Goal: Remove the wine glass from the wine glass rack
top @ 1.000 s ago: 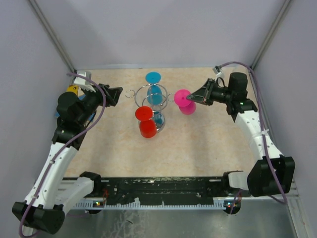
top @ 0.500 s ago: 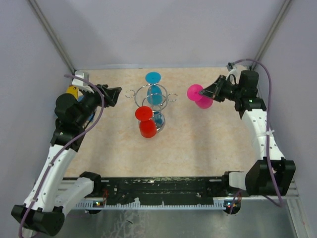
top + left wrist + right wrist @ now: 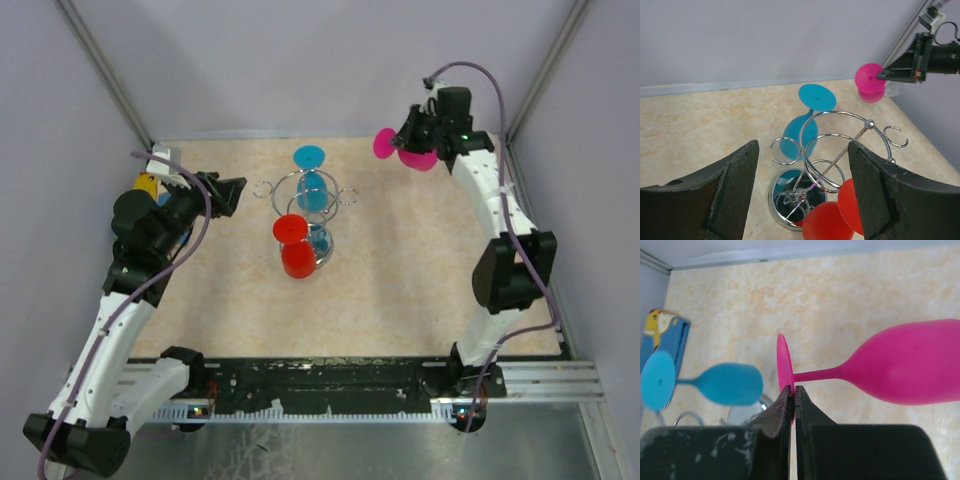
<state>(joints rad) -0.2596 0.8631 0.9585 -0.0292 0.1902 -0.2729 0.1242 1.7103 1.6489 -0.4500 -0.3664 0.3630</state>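
Note:
The chrome wine glass rack (image 3: 312, 205) stands mid-table, its round base in the left wrist view (image 3: 790, 192). A blue wine glass (image 3: 311, 175) and a red wine glass (image 3: 295, 245) hang on it. My right gripper (image 3: 403, 143) is shut on the foot of a pink wine glass (image 3: 400, 148), held in the air at the far right, clear of the rack. In the right wrist view the jaws (image 3: 794, 390) pinch the pink foot (image 3: 785, 365), bowl (image 3: 910, 365) to the right. My left gripper (image 3: 236, 190) is open and empty, left of the rack.
A blue and yellow box (image 3: 150, 190) lies at the far left edge behind my left arm, also in the right wrist view (image 3: 662, 335). Grey walls close the back and sides. Bare tabletop (image 3: 420, 270) lies right of the rack.
My right gripper has carried the pink glass away from the rack, first right, then back toward the far right corner. The left arm has barely moved.

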